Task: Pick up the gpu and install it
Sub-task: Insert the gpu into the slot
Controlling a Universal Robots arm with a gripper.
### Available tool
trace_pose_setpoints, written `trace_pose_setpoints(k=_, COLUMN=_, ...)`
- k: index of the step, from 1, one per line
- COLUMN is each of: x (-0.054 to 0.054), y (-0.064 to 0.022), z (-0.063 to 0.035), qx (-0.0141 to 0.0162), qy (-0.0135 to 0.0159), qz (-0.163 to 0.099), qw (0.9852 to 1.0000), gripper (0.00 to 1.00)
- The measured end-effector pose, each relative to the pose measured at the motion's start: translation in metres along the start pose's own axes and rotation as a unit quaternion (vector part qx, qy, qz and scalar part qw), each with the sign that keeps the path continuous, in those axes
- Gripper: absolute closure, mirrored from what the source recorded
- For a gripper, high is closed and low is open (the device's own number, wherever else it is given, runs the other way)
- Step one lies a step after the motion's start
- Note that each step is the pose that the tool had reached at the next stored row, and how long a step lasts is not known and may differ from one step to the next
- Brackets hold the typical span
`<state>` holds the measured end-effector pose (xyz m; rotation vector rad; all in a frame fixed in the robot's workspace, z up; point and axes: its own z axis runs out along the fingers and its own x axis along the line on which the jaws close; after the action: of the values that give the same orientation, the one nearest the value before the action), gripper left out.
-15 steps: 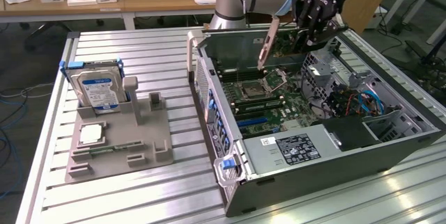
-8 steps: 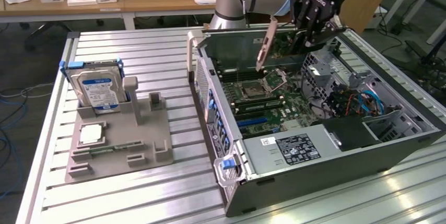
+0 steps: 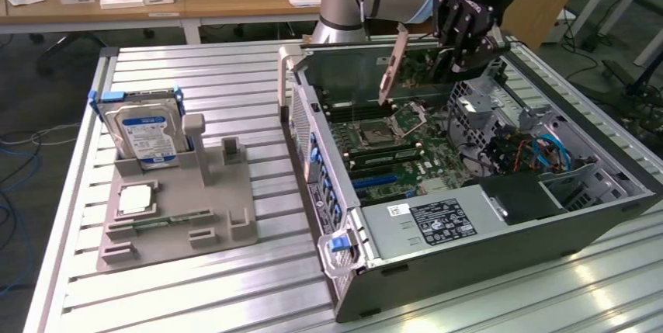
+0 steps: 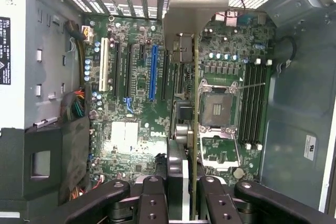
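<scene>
My gripper (image 3: 456,42) hangs over the far end of the open computer case (image 3: 580,224) and is shut on the gpu (image 3: 412,57). The card is held on edge above the motherboard (image 3: 399,158), with its silver bracket (image 3: 392,65) upright at the end facing the case's rear wall. In the wrist view the gpu (image 4: 195,124) appears edge-on as a thin green strip between the black fingers (image 4: 177,177), and its bracket (image 4: 186,14) is at the far end near the case's rear slots. The card hovers between the blue expansion slot (image 4: 153,72) and the CPU socket (image 4: 215,108), apart from the board.
On the exterior view's left a grey fixture (image 3: 223,216) carries a silver hard drive (image 3: 145,135) with a blue-white label and a small square processor chip (image 3: 137,199). Inside the case are a power supply (image 3: 435,220), drive cages (image 3: 518,147) and cables. The case walls stand tall around the board.
</scene>
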<state>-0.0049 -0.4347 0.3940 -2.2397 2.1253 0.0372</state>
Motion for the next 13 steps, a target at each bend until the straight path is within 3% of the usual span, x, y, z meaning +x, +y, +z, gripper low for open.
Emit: trace_pose_setpoints(k=13, x=0.0003, y=0.0001, z=0.0049, qx=0.0013, qy=0.0000, qz=0.000, qw=1.0000, gripper=0.72)
